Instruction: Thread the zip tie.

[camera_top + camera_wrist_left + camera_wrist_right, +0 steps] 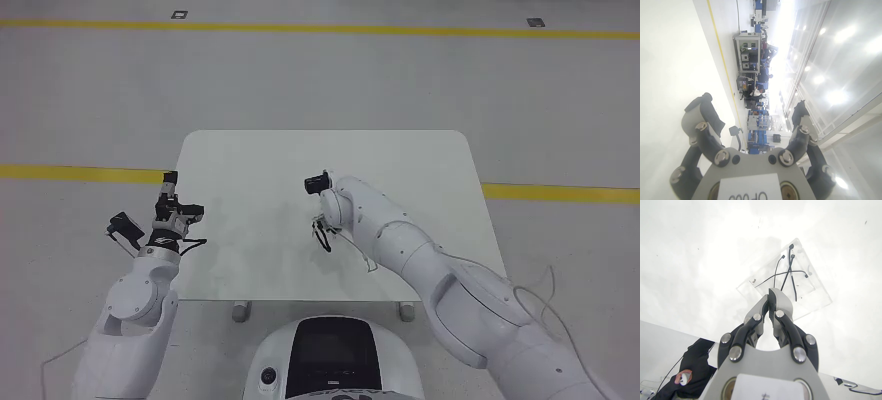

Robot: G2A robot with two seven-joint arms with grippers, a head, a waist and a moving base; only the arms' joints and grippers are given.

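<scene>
White table point(400, 180): zip ties point(790, 273) lie in tray point(821, 294) just beyond my right gripper point(769, 296), pinched closed, empty; left gripper point(753, 100) spread, well apart.

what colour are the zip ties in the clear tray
Black zip ties; clearest in the right wrist view.

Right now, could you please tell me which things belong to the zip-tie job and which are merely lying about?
Job: zip ties; clear tray under them; right claw, shut, over the tray.
Lying about: left claw, open, empty; white table.
</scene>
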